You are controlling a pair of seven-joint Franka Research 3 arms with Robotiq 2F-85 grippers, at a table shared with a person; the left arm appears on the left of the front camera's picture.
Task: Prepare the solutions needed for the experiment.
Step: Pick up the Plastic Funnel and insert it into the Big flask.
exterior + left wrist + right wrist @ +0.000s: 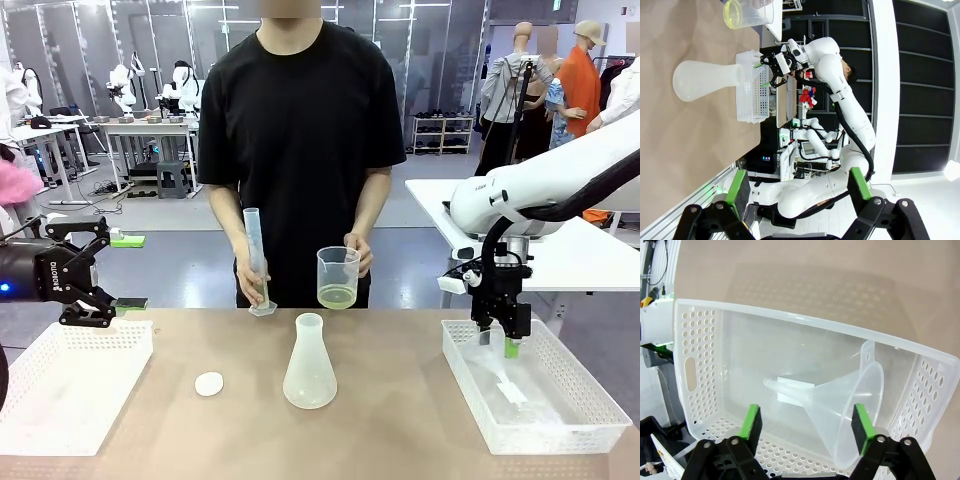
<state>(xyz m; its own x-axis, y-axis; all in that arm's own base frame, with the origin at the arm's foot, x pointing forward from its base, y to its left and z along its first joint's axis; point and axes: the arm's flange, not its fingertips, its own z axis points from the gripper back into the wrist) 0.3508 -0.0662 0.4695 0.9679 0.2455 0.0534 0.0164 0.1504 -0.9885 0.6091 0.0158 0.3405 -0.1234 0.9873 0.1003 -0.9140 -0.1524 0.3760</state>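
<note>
Front view, pale yellow-green solution (337, 296), shallow translucent layer, clear beaker (338, 262)

White right arm (520, 190), black cable (585, 197); black jaws, green pads (751, 421); person's black T-shirt (300, 110).

The conical flask (309, 368) and funnel (840, 410) look like cloudy, translucent plastic, smooth-skinned. The basket (790, 319) is glossy white perforated plastic; the tabletop (400, 420) is matt brown.
</note>
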